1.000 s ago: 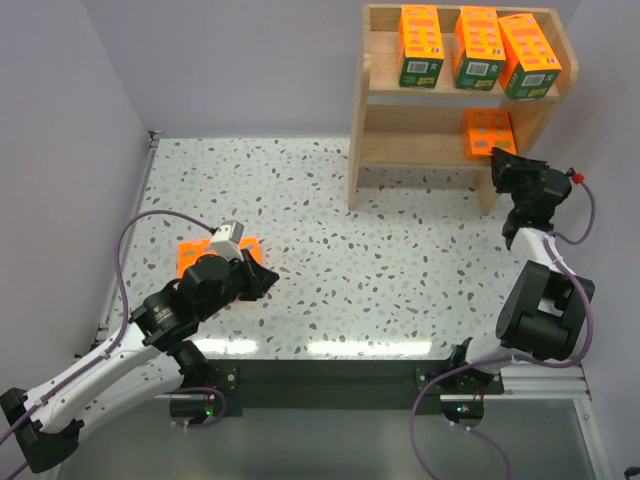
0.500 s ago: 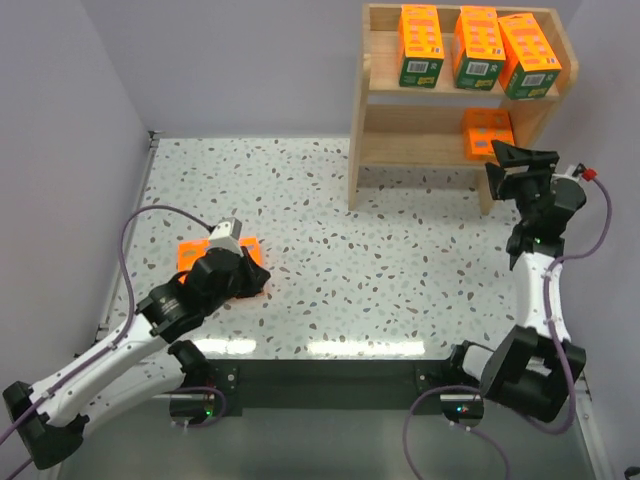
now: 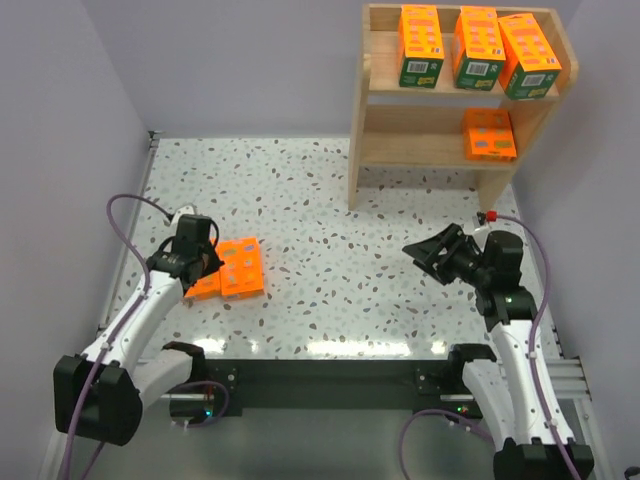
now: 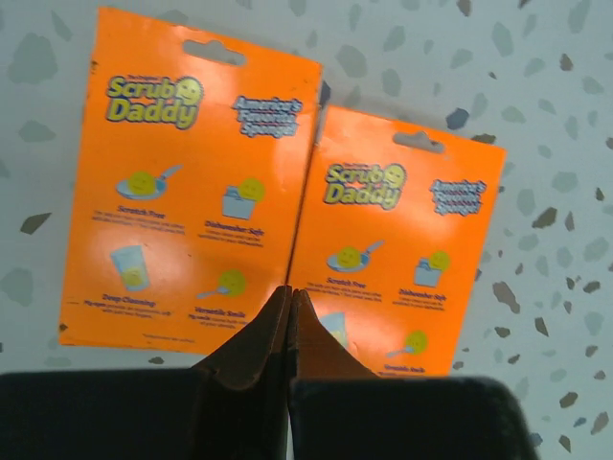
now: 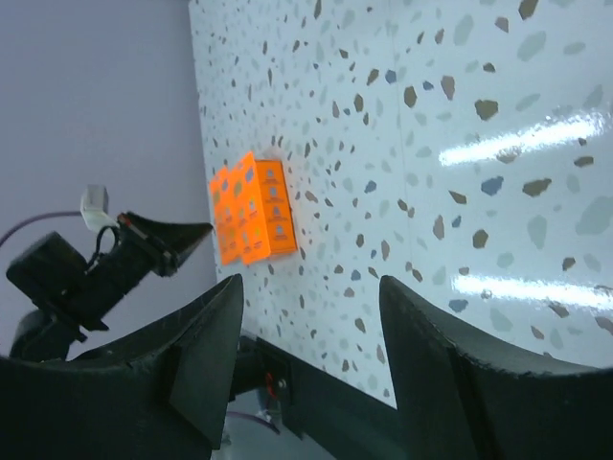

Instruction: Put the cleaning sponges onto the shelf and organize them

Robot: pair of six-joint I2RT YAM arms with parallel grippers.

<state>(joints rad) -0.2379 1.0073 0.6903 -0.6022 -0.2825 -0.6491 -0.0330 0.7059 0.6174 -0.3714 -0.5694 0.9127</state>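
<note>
A white table (image 3: 350, 220) flecked with grey and brown speckles is filling the overhead view, and pale lavender walls (image 3: 250, 60) are closing it in at the back and along both sides. A light wooden shelf (image 3: 420, 145) with two tiers is standing at the far right of the table, close to the back wall. Three orange sponge packs (image 3: 479, 48) with dark green lower ends are standing upright in a row on its upper tier. A fourth orange pack (image 3: 488, 134) is sitting at the right end of the lower tier. Two more orange packs are lying flat at the near left of the table, well apart from the shelf, side by side with their long edges meeting: the left pack (image 4: 187, 182) and the right pack (image 4: 397, 249). The left gripper (image 4: 290, 292) is hovering over the seam between them at their near edge, its fingers clenched together on nothing. The right gripper (image 3: 425, 255) is hanging above the table right of centre, jaws spread and empty, pointing left. A broad stretch of speckled surface is lying between the two flat packs and the shelf. A purple cable (image 3: 125, 215) is looping beside the left arm.
</note>
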